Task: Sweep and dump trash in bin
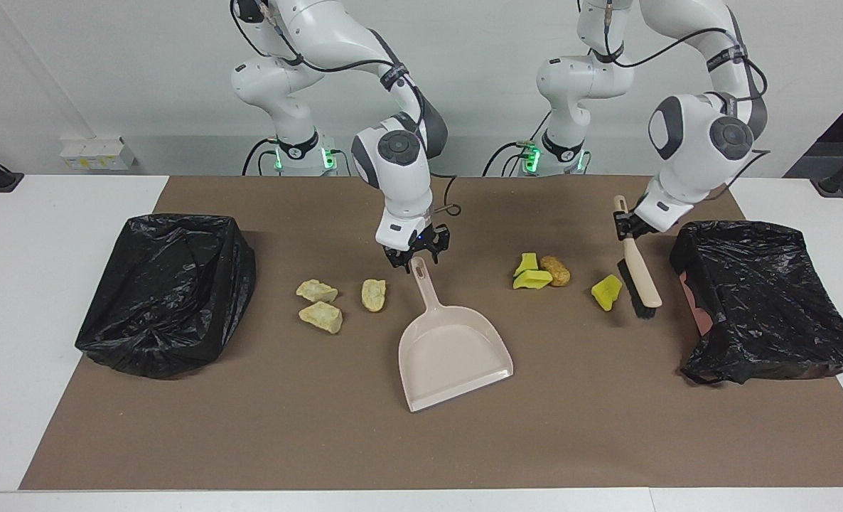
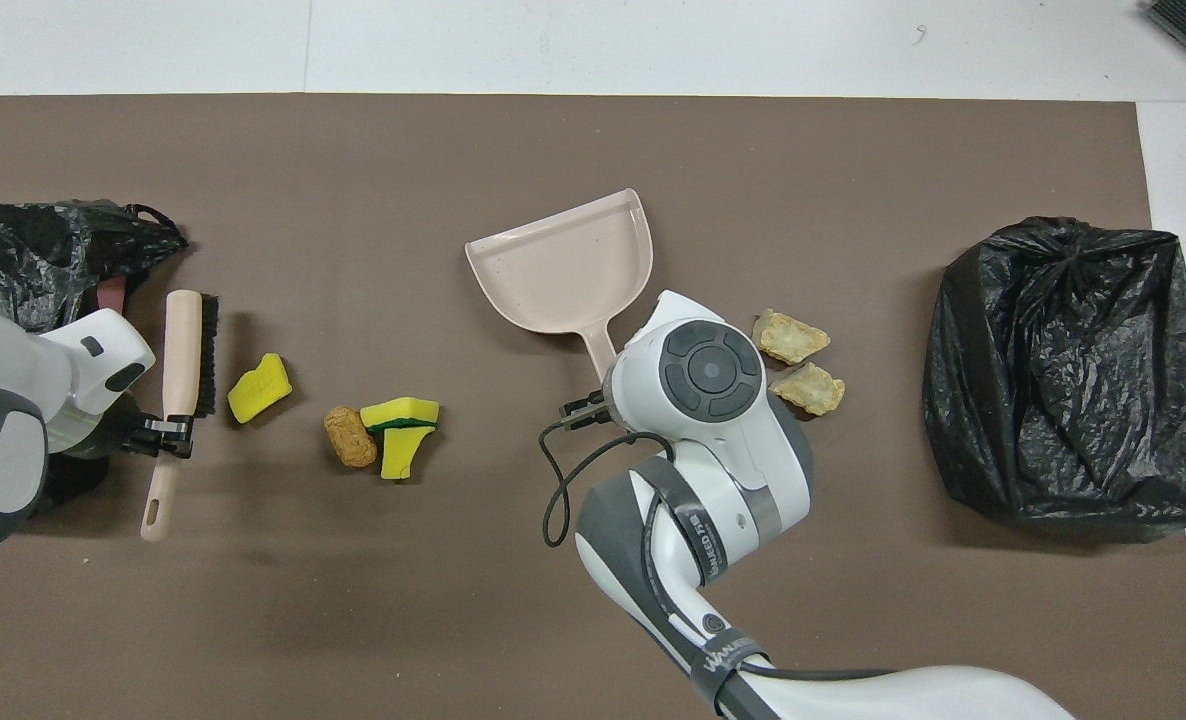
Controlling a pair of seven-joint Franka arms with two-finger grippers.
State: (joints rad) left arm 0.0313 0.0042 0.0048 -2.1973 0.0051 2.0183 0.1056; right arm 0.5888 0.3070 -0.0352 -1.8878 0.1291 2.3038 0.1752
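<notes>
**Right gripper at dustpan handle; left gripper on brush — pre-sweep stage**

Right gripper (image 1: 416,254): poised at the top of the dustpan (image 1: 457,355) handle, fingers spread either side of it; whether they press the handle yet cannot be told. Judged step: taking hold of the dustpan. For a good hold, close low on the handle and square to it, so the pan does not swing when lifted.

Left gripper (image 1: 629,226): closed on the handle of the brush (image 1: 638,274), whose bristle end is held above the mat.

Landmark: dustpan, mid-table, mouth facing away from the robots.

Trash, pale lot: three crumbly chunks (image 1: 320,307) beside the dustpan, toward the right arm's end; none in the pan.

Trash, bright lot: two yellow pieces (image 1: 532,274) with an orange-brown chunk (image 1: 556,270) touching them, beside the dustpan toward the left arm's end; one more yellow piece (image 1: 607,291) just beside the brush head.

Bins: black-bagged bin (image 1: 169,291) at the right arm's end; second black-bagged bin (image 1: 759,299) at the left arm's end, each well apart from the dustpan.

Handling note: the pan's lip should sit flat on the mat, mouth turned toward a lot, before the brush draws chunks in; light foam may bounce off, so slow strokes.
</notes>
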